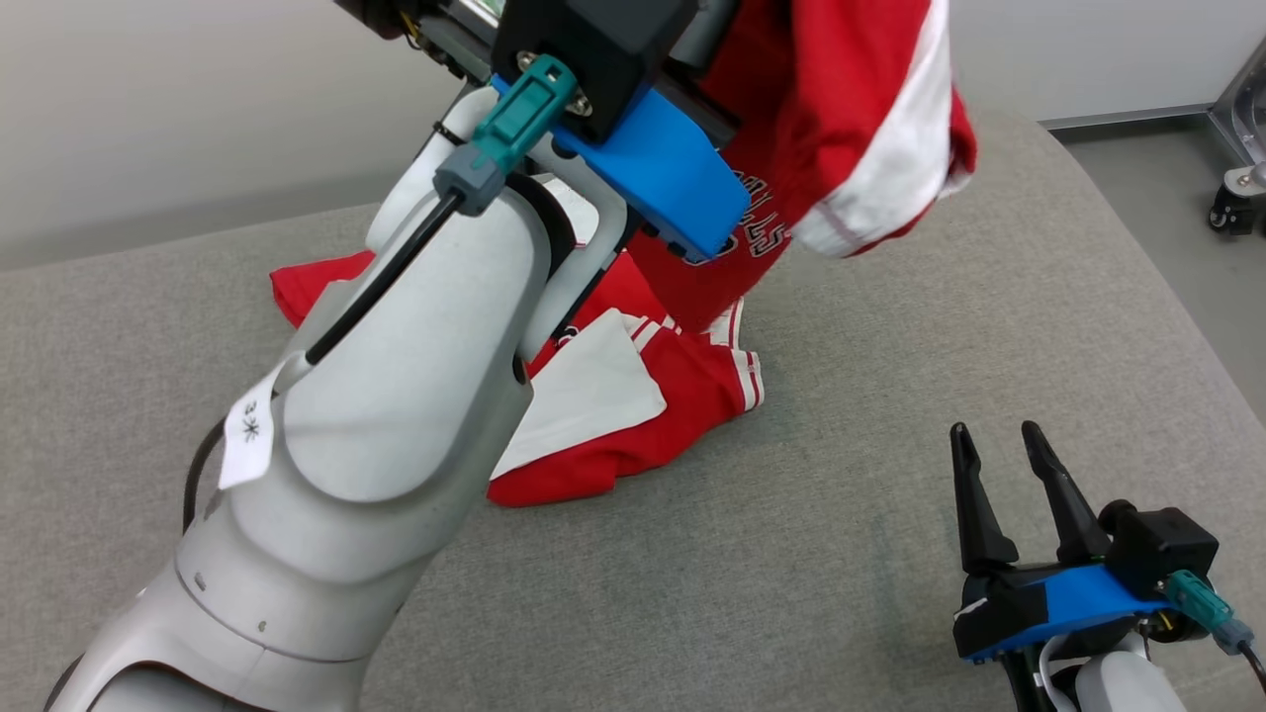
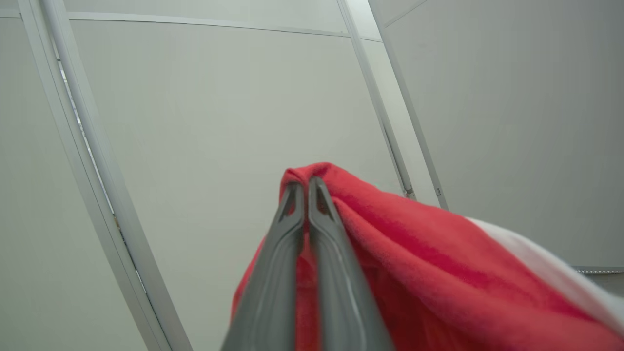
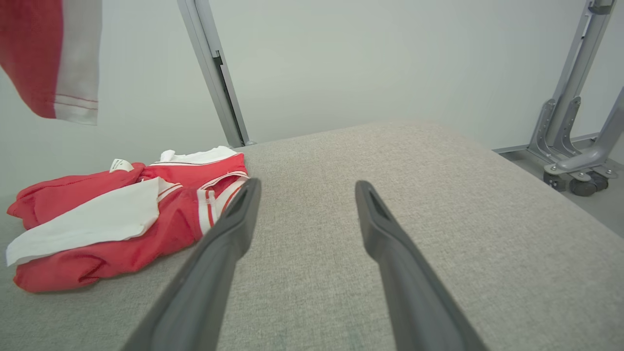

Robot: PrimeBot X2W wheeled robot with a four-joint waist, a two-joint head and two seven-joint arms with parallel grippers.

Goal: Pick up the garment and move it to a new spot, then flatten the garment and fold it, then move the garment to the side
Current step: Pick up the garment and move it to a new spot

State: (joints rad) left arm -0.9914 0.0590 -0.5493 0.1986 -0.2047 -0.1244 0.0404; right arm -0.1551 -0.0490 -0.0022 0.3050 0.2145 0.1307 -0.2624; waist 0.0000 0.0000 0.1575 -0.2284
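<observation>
The pick-up is done: the left hand is clenched on the garment, held high and clear of the worktop, the right hand is released, and moving, flattening and folding remain.

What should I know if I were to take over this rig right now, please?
The left gripper is shut on a fold of the red-and-white garment and raised high.
The right gripper is open and empty, low over the grey table, apart from the garment.
Garment: all of it hangs from the left gripper; another garment lies bunched on the table.
Done: pick-up.
Left to do: move it to a new spot, flatten, fold, move aside.
</observation>
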